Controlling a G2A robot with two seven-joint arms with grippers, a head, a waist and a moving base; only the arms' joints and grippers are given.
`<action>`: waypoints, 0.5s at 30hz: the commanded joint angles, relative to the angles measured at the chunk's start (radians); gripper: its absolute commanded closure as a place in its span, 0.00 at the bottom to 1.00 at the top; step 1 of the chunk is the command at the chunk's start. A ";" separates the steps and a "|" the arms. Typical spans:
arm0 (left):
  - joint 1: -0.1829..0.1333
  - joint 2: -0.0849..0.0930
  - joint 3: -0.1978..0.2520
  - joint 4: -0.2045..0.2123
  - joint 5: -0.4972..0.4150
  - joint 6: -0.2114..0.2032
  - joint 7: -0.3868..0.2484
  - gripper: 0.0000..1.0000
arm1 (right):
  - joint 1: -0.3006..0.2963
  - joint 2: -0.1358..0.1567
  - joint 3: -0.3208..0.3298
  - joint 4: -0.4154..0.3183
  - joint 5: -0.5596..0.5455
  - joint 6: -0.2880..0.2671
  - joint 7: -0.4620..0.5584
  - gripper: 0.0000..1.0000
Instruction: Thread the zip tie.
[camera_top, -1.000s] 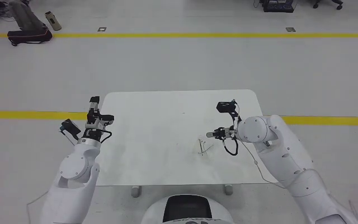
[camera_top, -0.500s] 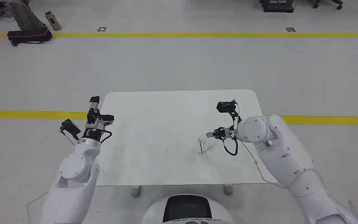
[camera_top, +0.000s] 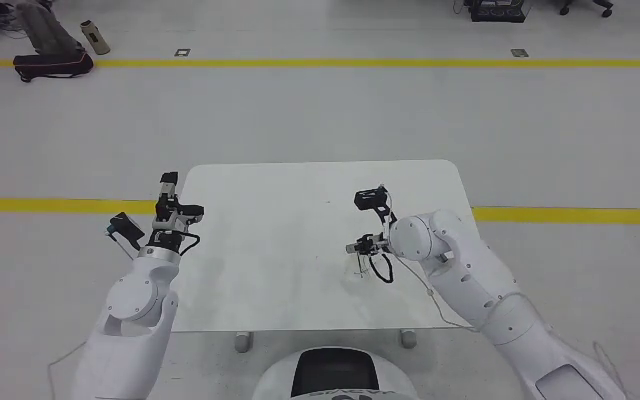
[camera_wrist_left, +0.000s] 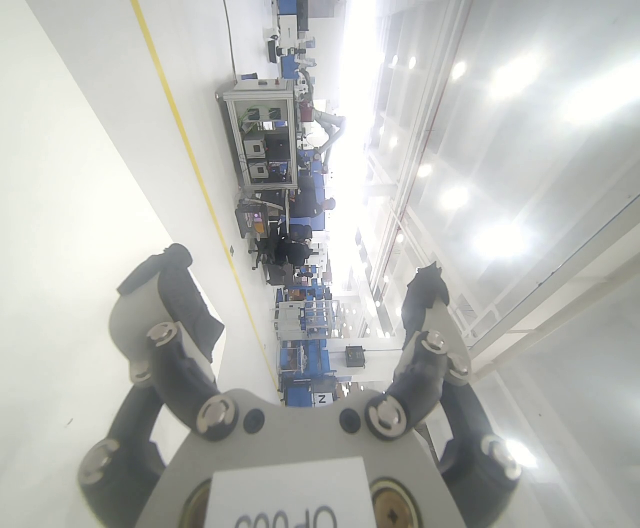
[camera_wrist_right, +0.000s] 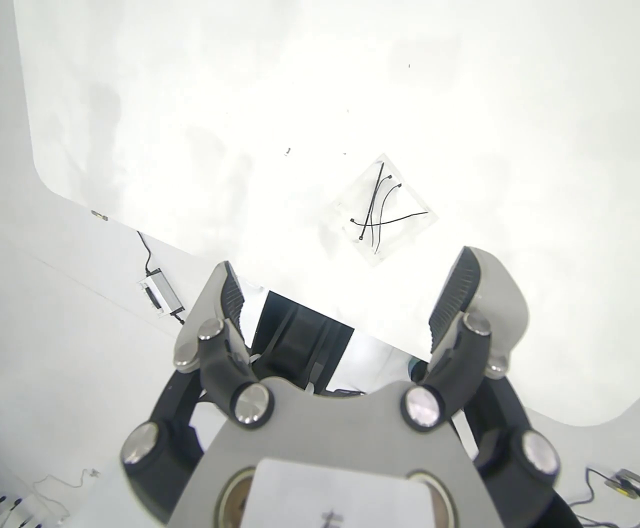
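From top: white tabletop (camera_top: 300, 190) on pale floor (camera_top: 320, 110), yellow lines (camera_top: 330, 63), bag (camera_top: 45, 60) at 11 o'clock, right claw (camera_top: 352, 247) over tabletop just right of centre, left wrist: left claw (camera_wrist_left: 302, 265) spread, cabinets (camera_wrist_left: 260, 140) beyond, right wrist: right claw gaping above zip ties (camera_wrist_right: 371, 202) in clear tray (camera_wrist_right: 407, 200) on tabletop

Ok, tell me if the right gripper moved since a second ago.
Yes. The right gripper has shifted from near the table's right edge toward its middle.
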 joint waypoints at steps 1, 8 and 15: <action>0.000 0.000 0.000 0.000 0.000 0.000 0.000 0.00 | 0.008 -0.024 -0.007 0.034 -0.027 0.000 0.007 0.00; 0.000 0.000 0.000 0.000 0.000 0.000 0.000 0.00 | 0.008 -0.109 0.011 0.109 -0.130 0.000 0.060 0.00; 0.000 0.000 0.000 0.000 0.000 0.000 0.000 0.00 | 0.008 -0.109 0.011 0.109 -0.130 0.000 0.060 0.00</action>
